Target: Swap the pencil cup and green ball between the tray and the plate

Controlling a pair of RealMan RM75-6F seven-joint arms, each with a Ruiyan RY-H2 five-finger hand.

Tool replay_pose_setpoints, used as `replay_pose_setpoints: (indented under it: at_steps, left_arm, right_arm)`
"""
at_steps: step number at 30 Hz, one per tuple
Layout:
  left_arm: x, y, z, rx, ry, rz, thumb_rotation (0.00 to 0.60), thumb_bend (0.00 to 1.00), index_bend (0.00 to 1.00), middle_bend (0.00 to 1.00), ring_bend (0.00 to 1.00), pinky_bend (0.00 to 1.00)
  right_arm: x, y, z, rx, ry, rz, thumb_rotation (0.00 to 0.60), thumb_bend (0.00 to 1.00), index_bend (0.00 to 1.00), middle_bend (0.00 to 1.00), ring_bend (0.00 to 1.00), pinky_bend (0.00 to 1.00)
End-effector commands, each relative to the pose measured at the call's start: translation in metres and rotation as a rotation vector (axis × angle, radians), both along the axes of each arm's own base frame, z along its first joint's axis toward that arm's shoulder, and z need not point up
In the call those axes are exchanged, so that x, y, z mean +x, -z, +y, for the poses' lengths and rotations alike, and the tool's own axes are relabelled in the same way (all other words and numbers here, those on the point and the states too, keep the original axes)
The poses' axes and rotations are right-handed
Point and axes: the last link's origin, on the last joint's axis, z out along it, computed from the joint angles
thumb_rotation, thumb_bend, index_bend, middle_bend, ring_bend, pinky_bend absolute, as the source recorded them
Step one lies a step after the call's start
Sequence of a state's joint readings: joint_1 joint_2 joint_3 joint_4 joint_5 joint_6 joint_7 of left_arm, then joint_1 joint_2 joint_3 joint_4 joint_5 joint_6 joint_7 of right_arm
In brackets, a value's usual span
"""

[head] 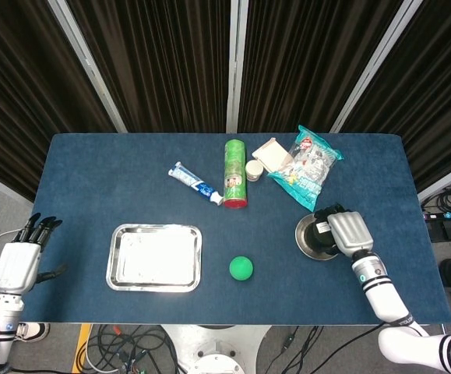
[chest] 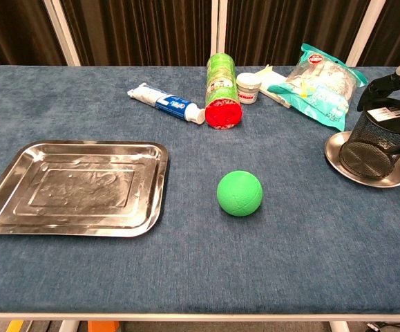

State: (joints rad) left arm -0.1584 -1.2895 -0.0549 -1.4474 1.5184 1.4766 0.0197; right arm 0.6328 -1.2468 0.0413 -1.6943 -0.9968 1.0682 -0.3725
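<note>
A black mesh pencil cup [chest: 374, 144] stands upside down on the round metal plate [chest: 337, 158] at the right. My right hand [head: 349, 231] grips it, with fingers [chest: 374, 89] wrapped round its side. In the head view the cup [head: 325, 229] shows only partly beside that hand, over the plate [head: 306, 238]. The green ball [head: 241, 268] lies on the cloth between plate and tray, also seen in the chest view [chest: 240, 193]. Nothing lies in the rectangular metal tray [head: 154, 257] at the left [chest: 75, 187]. My left hand [head: 19, 263] hangs off the table's left edge, fingers apart, holding nothing.
At the back lie a toothpaste tube [chest: 166, 103], a green can with a red lid [chest: 222, 90] on its side, a small white jar [chest: 248, 87], a cardboard piece [head: 272, 153] and a snack bag [chest: 324, 81] just behind the plate.
</note>
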Motion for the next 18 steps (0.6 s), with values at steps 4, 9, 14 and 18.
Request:
replay_pose_setpoints:
  at_steps: [4,9,14,18]
  left_arm:
    - [0.001,0.0,0.001,0.0,0.001,0.002,0.6,0.09,0.17,0.13,0.04,0.26]
    - [0.007,-0.001,0.0,-0.007,0.021,0.002,0.6,0.09,0.17,0.13,0.05,0.26]
    - [0.029,0.006,0.0,-0.078,0.087,-0.032,0.6,0.09,0.17,0.13,0.05,0.26]
    - [0.06,0.024,0.007,-0.174,0.18,-0.035,0.6,0.09,0.17,0.13,0.05,0.26]
  right_arm:
    - [0.002,-0.008,0.003,0.0,-0.012,-0.043,0.6,0.0,0.01,0.08,0.0,0.12]
    - [0.006,-0.021,0.011,-0.022,-0.028,-0.078,0.6,0.0,0.0,0.05,0.0,0.1]
    - [0.009,-0.064,0.034,-0.171,-0.075,-0.162,0.6,0.0,0.0,0.05,0.0,0.1]
    - [-0.001,-0.099,0.054,-0.302,-0.08,-0.202,0.6,0.0,0.0,0.05,0.0,0.06]
